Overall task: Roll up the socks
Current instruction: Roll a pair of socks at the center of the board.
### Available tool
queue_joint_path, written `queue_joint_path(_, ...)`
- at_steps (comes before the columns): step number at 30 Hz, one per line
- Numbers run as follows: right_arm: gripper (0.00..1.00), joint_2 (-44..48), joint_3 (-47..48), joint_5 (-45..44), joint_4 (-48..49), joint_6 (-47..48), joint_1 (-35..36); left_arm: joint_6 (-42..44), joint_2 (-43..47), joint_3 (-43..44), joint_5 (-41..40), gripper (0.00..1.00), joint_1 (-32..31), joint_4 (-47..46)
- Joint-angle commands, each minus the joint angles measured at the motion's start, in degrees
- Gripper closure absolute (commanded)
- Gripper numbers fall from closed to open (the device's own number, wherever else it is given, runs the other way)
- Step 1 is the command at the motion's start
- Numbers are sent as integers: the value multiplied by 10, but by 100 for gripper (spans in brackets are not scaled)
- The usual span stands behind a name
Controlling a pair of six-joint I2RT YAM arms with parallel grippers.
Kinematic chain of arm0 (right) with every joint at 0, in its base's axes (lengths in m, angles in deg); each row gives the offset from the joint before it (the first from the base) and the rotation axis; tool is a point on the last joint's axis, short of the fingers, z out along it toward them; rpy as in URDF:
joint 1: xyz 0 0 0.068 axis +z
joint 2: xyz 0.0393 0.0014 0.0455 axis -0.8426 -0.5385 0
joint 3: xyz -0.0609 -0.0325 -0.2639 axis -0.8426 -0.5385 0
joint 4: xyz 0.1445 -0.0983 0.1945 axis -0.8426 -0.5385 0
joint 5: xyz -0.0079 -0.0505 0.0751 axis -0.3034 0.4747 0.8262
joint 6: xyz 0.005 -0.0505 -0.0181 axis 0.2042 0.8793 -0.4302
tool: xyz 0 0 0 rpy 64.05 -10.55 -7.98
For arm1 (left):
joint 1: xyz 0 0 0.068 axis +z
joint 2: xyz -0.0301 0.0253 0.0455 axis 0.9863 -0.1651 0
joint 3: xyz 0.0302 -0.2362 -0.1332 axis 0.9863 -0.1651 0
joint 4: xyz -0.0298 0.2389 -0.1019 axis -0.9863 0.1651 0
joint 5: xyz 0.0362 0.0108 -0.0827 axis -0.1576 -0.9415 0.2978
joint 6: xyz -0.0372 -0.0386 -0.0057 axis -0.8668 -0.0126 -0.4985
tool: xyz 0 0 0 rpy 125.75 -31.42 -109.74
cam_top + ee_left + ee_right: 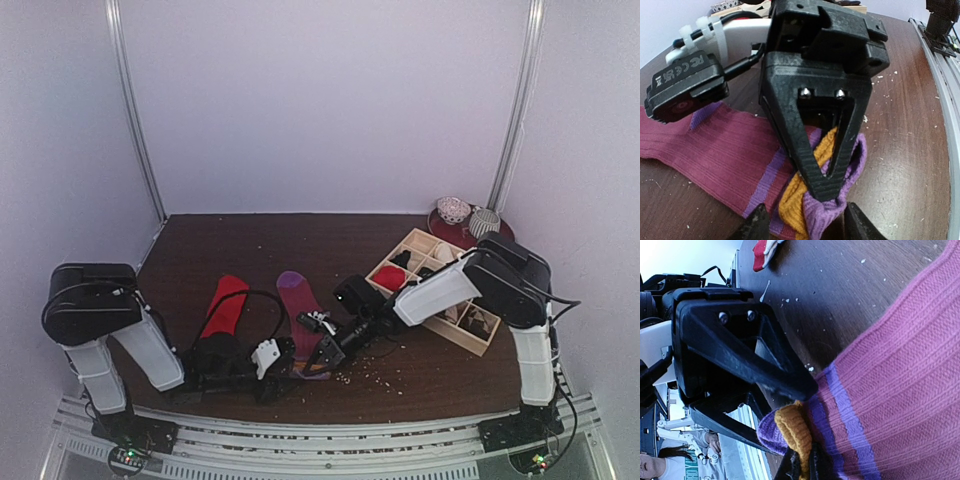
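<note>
Magenta sock (715,150), ribbed knit, orange cuff (792,202) bunched, R claw (802,465) pinching it, L claw (808,224) spread

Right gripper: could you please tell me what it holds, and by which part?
The right gripper pinches the magenta sock by its orange cuff.

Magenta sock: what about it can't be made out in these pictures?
Top view: the magenta sock's cuff, mostly covered by the left gripper and right gripper.
Left wrist view: its toe, cut off by the left edge.
Right wrist view: its toe, past the right edge.
</note>
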Motion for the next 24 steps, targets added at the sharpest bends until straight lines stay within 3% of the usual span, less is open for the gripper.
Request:
queue_joint_path(1, 100, -22, 6, -1, -41, 14, 4, -4, -20, 13, 9, 53, -3, -52)
queue_joint_path(6, 100, -19, 5, -2, -45, 22, 4, -12, -39, 20, 16, 67, -3, -49)
queue_joint_path(10, 97, -9, 5, -6, -52, 40, 4, -24, -50, 28, 33, 99, -2, -33)
queue_joint_path(14, 87, 20, -3, -23, -53, 63, 4, -62, -55, 15, 30, 100, -1, -46)
queue_joint_path(17, 71, 85, -37, -60, -10, 86, 3, -118, -47, 10, 21, 100, 2, -23)
queue_joint_path(24, 51, 250, -203, -198, 157, 291, 27, -215, -31, 10, 41, 100, 2, 56)
